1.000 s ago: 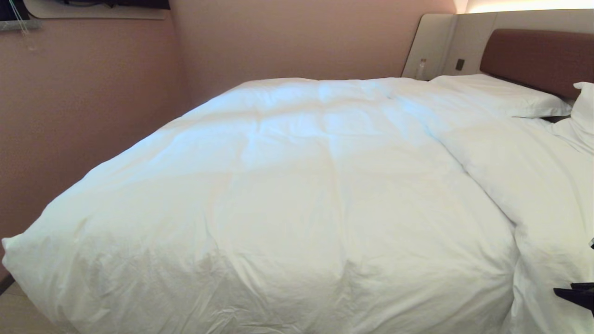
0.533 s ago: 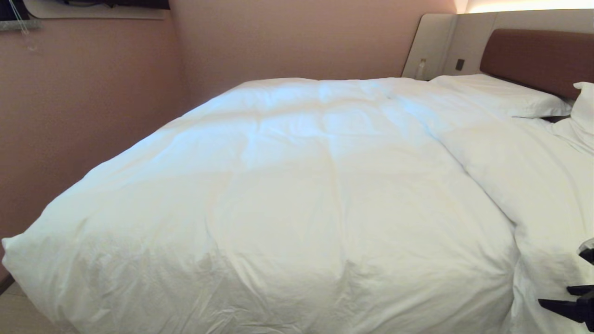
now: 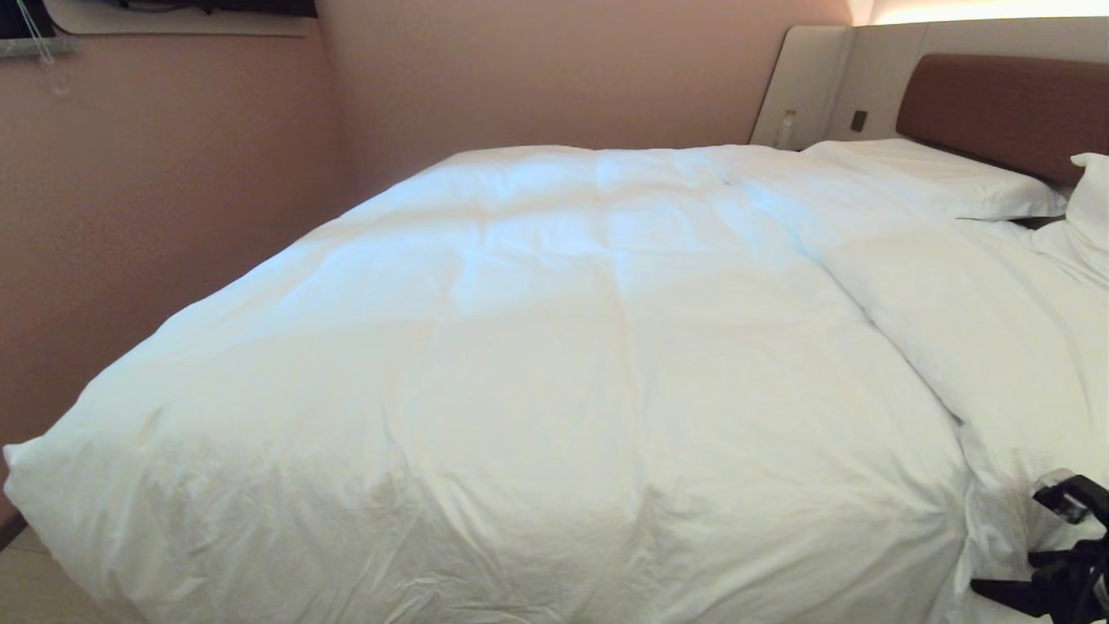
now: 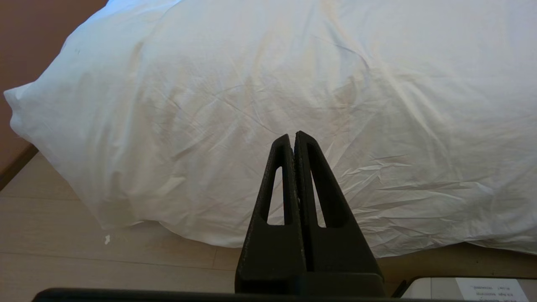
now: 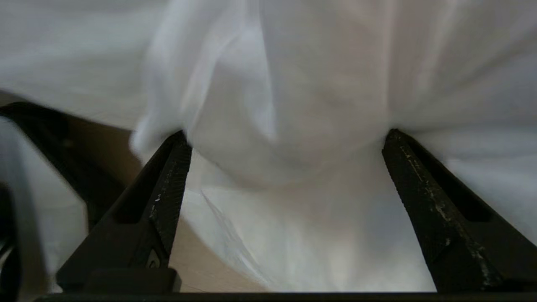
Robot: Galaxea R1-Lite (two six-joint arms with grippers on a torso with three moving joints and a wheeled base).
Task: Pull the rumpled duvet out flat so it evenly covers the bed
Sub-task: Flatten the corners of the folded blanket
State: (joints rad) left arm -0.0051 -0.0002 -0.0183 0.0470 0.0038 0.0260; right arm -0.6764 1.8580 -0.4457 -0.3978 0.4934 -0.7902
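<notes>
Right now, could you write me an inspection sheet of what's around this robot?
Surface: bed, only its brown headboard shows.
Job's things: duvet spread wide, bunched in a ridge toward the robot's right.
Clutter: two pillows at the headboard.
Hands: right hand open, fingers either side of a duvet fold; left hand shut, short of the duvet's hanging edge.
Cables: nothing seen.
Surroundings: pink wall, pale wood floor.

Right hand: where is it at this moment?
In the head view the right hand is at the bottom right corner, fingers spread wide against the puffy white quilted duvet where it bunches at the bed's near right edge.
</notes>
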